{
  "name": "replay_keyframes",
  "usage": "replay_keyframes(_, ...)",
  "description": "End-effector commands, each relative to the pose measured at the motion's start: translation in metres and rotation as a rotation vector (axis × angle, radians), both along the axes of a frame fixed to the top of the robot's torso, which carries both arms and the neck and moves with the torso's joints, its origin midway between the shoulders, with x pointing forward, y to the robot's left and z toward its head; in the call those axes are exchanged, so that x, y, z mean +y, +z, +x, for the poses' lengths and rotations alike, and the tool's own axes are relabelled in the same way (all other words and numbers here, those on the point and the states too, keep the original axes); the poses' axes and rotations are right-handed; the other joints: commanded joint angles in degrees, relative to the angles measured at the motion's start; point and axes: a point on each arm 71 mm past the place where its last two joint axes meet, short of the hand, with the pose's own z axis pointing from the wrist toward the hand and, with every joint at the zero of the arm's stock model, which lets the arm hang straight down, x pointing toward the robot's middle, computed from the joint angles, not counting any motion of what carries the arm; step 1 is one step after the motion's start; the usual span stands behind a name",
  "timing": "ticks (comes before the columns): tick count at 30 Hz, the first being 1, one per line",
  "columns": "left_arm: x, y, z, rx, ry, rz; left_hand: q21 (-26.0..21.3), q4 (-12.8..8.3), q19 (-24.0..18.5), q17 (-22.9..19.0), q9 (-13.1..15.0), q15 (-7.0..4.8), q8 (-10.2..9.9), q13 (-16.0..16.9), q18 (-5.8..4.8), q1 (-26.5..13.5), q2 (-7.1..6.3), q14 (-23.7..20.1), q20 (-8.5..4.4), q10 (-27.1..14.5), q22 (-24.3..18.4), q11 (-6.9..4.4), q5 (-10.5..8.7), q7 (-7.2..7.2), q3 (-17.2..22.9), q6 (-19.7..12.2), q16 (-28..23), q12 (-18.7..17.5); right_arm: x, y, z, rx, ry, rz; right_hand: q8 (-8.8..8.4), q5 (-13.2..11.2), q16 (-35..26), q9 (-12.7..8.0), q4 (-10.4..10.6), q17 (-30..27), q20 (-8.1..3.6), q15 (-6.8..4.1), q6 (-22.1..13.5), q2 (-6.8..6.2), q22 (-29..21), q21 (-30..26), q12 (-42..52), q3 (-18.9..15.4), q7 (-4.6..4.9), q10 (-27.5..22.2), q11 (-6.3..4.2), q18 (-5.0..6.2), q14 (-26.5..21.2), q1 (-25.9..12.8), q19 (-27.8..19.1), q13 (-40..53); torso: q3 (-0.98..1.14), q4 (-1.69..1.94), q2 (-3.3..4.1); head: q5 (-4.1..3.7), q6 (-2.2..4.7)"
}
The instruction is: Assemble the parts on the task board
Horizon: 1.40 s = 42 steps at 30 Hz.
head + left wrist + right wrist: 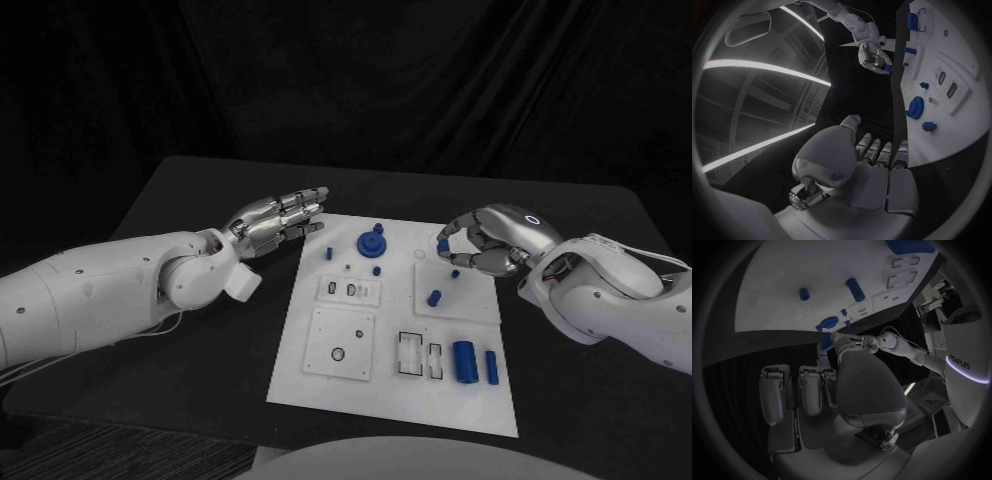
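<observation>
while white task board carries blue parts — left hand fingers apart, right hand fingers curled around a small blue part

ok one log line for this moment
left hand: open, at task board edge | right hand: pinches small blue part above board
</observation>
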Motion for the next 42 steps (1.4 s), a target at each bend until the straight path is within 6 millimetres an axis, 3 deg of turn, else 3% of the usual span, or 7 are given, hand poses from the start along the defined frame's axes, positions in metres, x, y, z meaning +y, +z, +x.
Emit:
replay_keyframes(1,-0.001,0.003,0.000,-0.030,0.010,-0.024,0.3,-0.3,0.1,0.1,0.0,0.30,0.2,0.1,0.61,-0.2,-0.09,0.0,0.21,0.3,0.1,-0.07,0.35,0.14,0.0,0.4,0.2,0.2,0.014,-0.003,-0.007,0.019,0.013,0.012,0.19,-0.5,0.2,4.2,-0.2,15.1,-0.16,0.08,0.2,-0.30,15.1,0.1,0.2,0.1,-0.08,6.1,-0.12,-0.90,5.9,-0.4,6.1,15.1,0.01,-0.33,0.09,0.36,-0.15)
replay_keyframes(3,-0.001,0.003,0.000,-0.032,0.009,-0.026,0.3,-0.4,0.1,0.1,0.1,0.31,0.3,0.1,0.61,-0.2,-0.08,0.0,0.21,0.3,0.1,-0.07,0.48,0.15,0.1,0.5,0.2,0.2,0.023,-0.007,-0.010,0.036,0.032,0.016,0.18,-0.6,0.2,4.3,-0.3,15.1,-0.15,0.09,0.3,-0.31,15.1,0.1,0.2,0.1,-0.06,6.1,-0.10,-0.90,5.9,-0.3,6.1,15.1,-0.01,-0.36,0.03,0.38,-0.12)
replay_keyframes(7,-0.002,0.003,0.000,-0.032,0.007,-0.028,0.3,-0.4,0.1,0.1,0.1,0.31,0.3,0.0,0.61,-0.2,-0.05,0.0,0.21,0.3,0.1,-0.08,0.62,0.16,0.2,0.5,0.2,0.2,0.043,-0.017,-0.015,0.081,0.071,0.008,0.30,0.0,0.2,4.8,-0.8,15.1,-0.03,0.26,0.7,-0.37,15.1,0.1,0.2,0.4,0.23,6.1,0.15,-0.90,5.9,0.0,6.1,15.1,-0.04,-0.05,-0.01,0.06,-0.39)
replay_keyframes(13,-0.002,0.003,-0.001,-0.030,0.006,-0.027,0.3,-0.5,0.1,0.1,0.1,0.31,0.4,0.0,0.61,-0.2,-0.04,0.0,0.22,0.3,0.1,-0.10,0.72,0.18,0.2,0.6,0.2,0.3,0.070,-0.030,-0.015,0.136,0.119,-0.017,0.34,2.2,0.2,5.5,-1.3,15.1,0.36,0.70,1.3,-0.65,15.1,0.1,0.2,0.9,0.56,6.1,0.61,-0.90,5.9,0.1,6.1,15.1,0.06,-0.04,-0.01,0.17,-0.66)
replay_keyframes(22,-0.005,0.002,0.000,-0.026,-0.001,-0.027,0.3,-0.5,0.1,0.1,0.1,0.31,0.4,0.0,0.60,-0.2,-0.01,0.0,0.22,0.3,0.1,-0.13,0.81,0.22,0.3,0.7,0.2,0.3,0.102,-0.044,-0.012,0.142,0.170,-0.066,0.06,3.4,0.2,5.8,-1.5,15.1,0.58,0.92,1.2,-0.91,15.1,0.1,0.2,1.1,0.84,6.1,0.83,-0.90,5.9,-0.2,6.1,15.1,-0.01,0.00,-0.07,-0.18,-1.20)
replay_keyframes(31,-0.007,0.002,0.001,-0.027,-0.010,-0.032,0.3,-0.5,0.1,0.1,0.1,0.34,0.4,0.0,0.59,-0.2,0.18,0.0,0.23,0.3,0.1,-0.09,0.95,0.19,0.5,0.6,0.2,0.2,0.113,-0.055,-0.008,0.149,0.170,-0.100,-0.15,3.1,0.2,6.0,-1.4,15.1,0.67,0.98,1.1,-1.10,15.1,0.1,0.2,1.1,0.90,6.1,0.90,-0.90,5.9,-0.7,6.1,15.1,-0.02,-0.11,-0.08,0.25,-1.85)
replay_keyframes(42,-0.009,0.003,0.001,-0.035,-0.015,-0.042,0.5,-0.5,0.3,0.1,0.1,0.42,0.5,0.0,0.61,-0.3,0.24,0.2,0.25,0.3,0.1,-0.08,1.06,0.00,0.9,0.8,0.3,0.3,0.116,-0.057,-0.006,0.150,0.162,-0.105,-0.21,3.1,0.2,6.0,-1.6,15.1,0.71,1.02,1.1,-1.11,15.1,0.1,0.2,1.2,0.86,6.1,0.95,-0.90,5.9,-0.5,6.1,15.1,0.02,-0.15,-0.10,0.25,-1.63)
